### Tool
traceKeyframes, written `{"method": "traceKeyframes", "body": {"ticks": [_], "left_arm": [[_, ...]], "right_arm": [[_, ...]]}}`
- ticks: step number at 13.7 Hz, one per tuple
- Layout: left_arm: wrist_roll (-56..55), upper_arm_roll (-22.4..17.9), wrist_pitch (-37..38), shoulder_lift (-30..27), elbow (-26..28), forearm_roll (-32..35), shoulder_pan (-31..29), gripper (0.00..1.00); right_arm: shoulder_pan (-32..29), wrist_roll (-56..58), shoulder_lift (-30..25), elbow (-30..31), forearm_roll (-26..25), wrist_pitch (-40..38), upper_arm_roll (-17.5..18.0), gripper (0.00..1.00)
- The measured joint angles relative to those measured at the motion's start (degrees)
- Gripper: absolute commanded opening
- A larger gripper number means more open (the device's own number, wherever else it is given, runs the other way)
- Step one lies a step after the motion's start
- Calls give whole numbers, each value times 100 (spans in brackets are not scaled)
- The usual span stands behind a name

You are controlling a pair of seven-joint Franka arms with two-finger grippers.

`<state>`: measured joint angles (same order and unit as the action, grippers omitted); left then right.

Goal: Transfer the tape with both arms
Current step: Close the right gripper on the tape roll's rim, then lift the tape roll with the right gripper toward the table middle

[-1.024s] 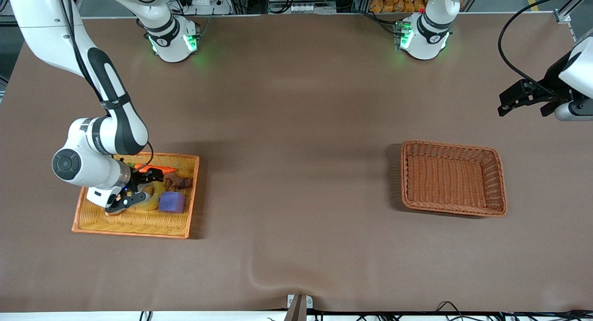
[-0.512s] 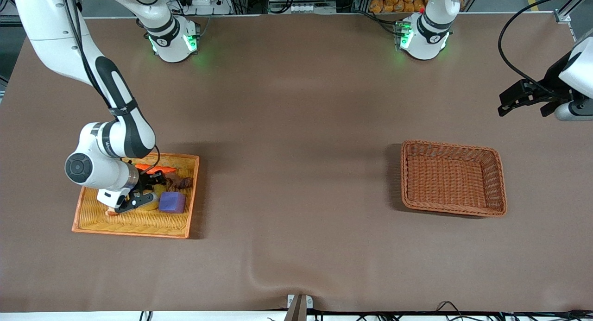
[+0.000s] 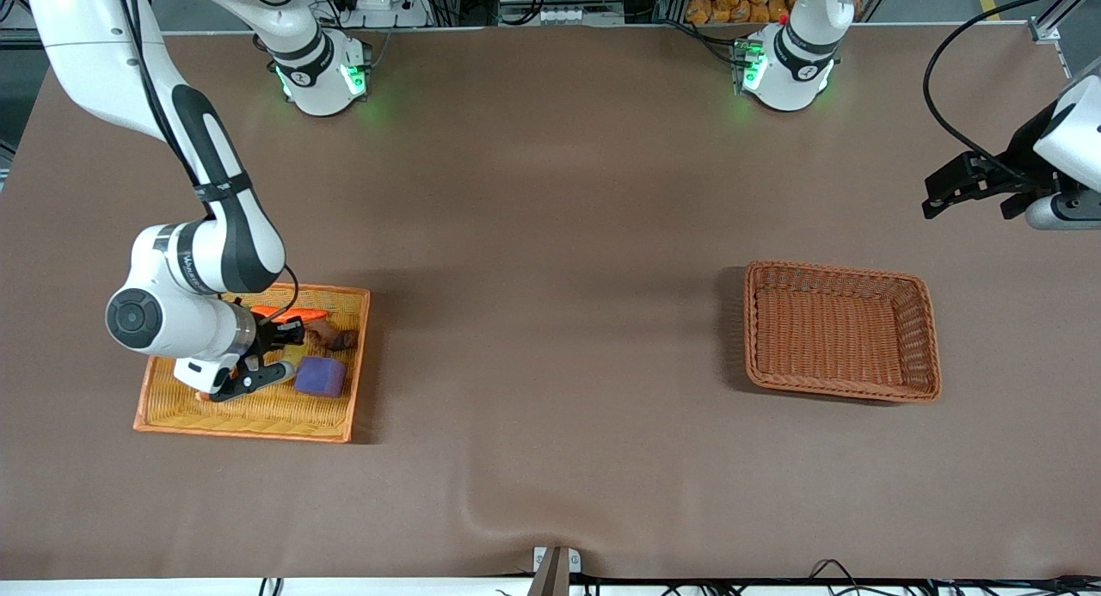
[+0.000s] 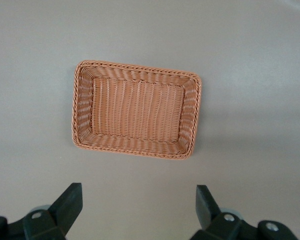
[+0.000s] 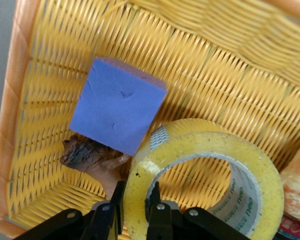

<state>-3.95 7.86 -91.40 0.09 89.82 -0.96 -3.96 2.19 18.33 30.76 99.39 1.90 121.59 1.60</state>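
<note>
The tape (image 5: 205, 175), a yellowish translucent roll, is in the yellow tray (image 3: 249, 415) at the right arm's end of the table. It sits next to the purple cube (image 5: 117, 105). My right gripper (image 5: 136, 200) is shut on the roll's wall, one finger inside the hole and one outside. In the front view this gripper (image 3: 277, 357) is low in the tray and only a sliver of the tape (image 3: 295, 353) shows beside the purple cube (image 3: 320, 377). My left gripper (image 3: 946, 187) is open and empty, held high at the left arm's end; it also shows in the left wrist view (image 4: 139, 205).
A brown wicker basket (image 3: 839, 331) stands empty on the table toward the left arm's end; it also shows in the left wrist view (image 4: 136, 110). The tray also holds an orange carrot-like piece (image 3: 288, 314) and a brown lump (image 3: 334, 338).
The right wrist has shifted slightly over the tray with the gripper staying at the tape. Less of the tape shows beside the cube. The left arm has barely moved.
</note>
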Motion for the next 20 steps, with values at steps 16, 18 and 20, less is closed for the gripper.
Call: {"method": "traceKeyframes", "body": {"ticks": [16,18,20], "left_arm": [[1,4,1,74,2,0,0,100],[1,5,1,139,3,0,1,100],[1,8,1,209,6,-2,3,100]], "right_arm": [[3402,-5791,1074,-2229,349,166,260,0],[3784,-6259,1494,-2356,349,641,240,0],[3861,-6346,1829,-2391,349,1081,226,0]]}}
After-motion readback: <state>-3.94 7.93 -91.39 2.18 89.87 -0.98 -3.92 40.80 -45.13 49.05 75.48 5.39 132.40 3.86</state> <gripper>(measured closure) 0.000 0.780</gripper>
